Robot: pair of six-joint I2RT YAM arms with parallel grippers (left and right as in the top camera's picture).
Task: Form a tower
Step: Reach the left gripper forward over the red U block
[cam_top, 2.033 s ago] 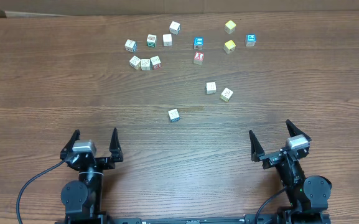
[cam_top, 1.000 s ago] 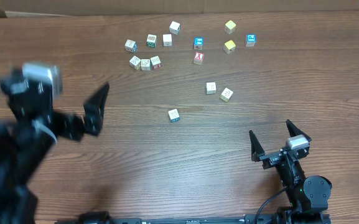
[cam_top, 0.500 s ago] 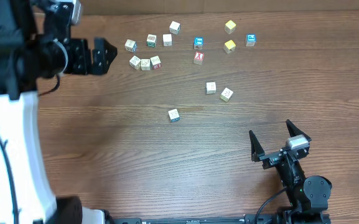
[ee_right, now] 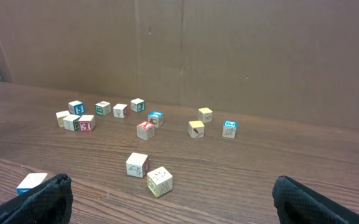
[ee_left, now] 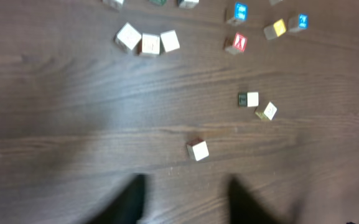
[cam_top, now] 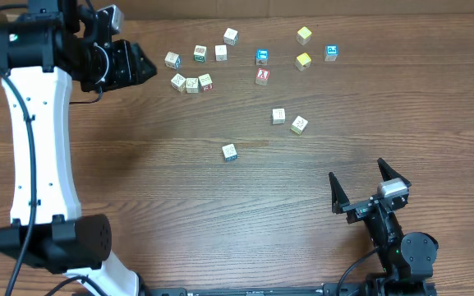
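Note:
No tower is in view; several small wooden letter cubes lie singly on the brown table (cam_top: 138, 164). A row of three cubes (cam_top: 192, 83) sits at the far left, just right of my left gripper (cam_top: 144, 66). That gripper hangs above the table. In the left wrist view its blurred gripper (ee_left: 185, 190) shows two dark fingers apart over bare wood, nothing between them. A lone cube (cam_top: 229, 152) (ee_left: 198, 150) lies mid-table. My right gripper (cam_top: 356, 171) (ee_right: 171, 185) rests open at the near right, facing a pair of cubes (ee_right: 148, 172).
The left arm's white link (cam_top: 39, 148) stretches over the table's left side. Blue-faced (cam_top: 262, 57), red-faced (cam_top: 262, 76) and yellow (cam_top: 303, 61) cubes lie along the back. A cardboard wall (ee_right: 229, 50) stands behind the table.
My left arm rose from its rest at the front left and swung to the far left beside the cubes; its fingers stand closer together. The right arm and cubes have not moved.

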